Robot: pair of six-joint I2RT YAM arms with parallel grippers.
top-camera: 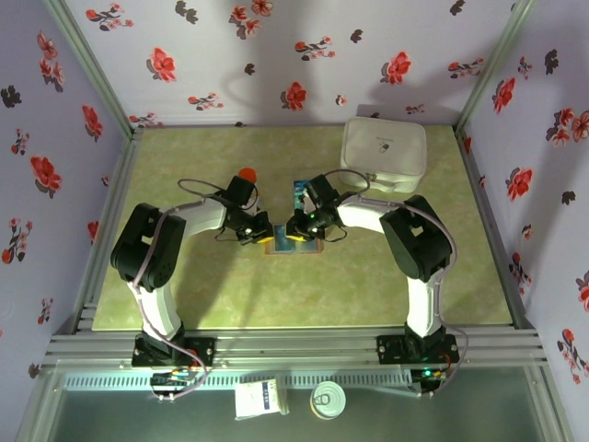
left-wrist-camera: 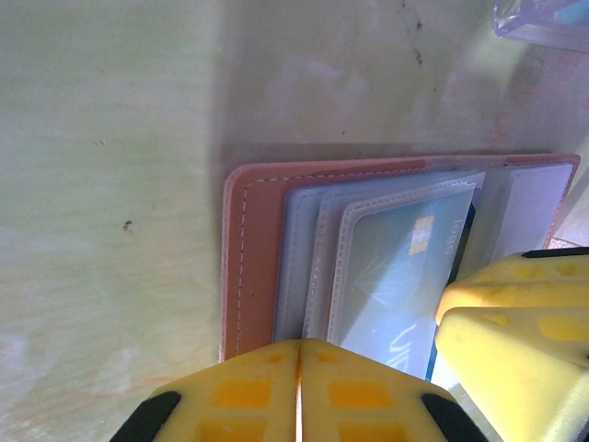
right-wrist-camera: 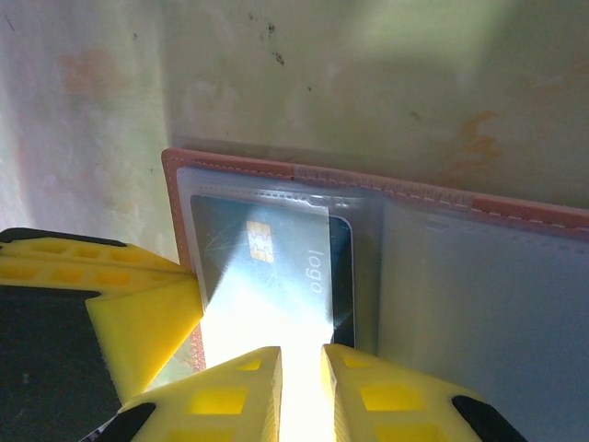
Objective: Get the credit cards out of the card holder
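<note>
The tan-brown card holder (top-camera: 293, 245) lies open and flat on the green table between my two grippers. Its brown stitched border (left-wrist-camera: 253, 267) frames clear sleeves, and a teal credit card (left-wrist-camera: 396, 267) with a gold chip sits in the top sleeve. The left gripper (left-wrist-camera: 297, 350) is shut, its tips together over the holder's near edge by the sleeve openings. The right gripper (right-wrist-camera: 302, 364) stands at the card's (right-wrist-camera: 267, 267) near end with a narrow gap between its jaws; glare fills that gap. The holder's other panel (right-wrist-camera: 460, 304) lies to the right. In the top view the left gripper (top-camera: 258, 236) and right gripper (top-camera: 296, 230) nearly meet.
A large white rounded box (top-camera: 384, 152) stands at the back right. A clear plastic tray (top-camera: 302, 189) (left-wrist-camera: 543, 23) lies just behind the holder, and an orange object (top-camera: 246, 173) sits to its left. Floral walls enclose the table on three sides.
</note>
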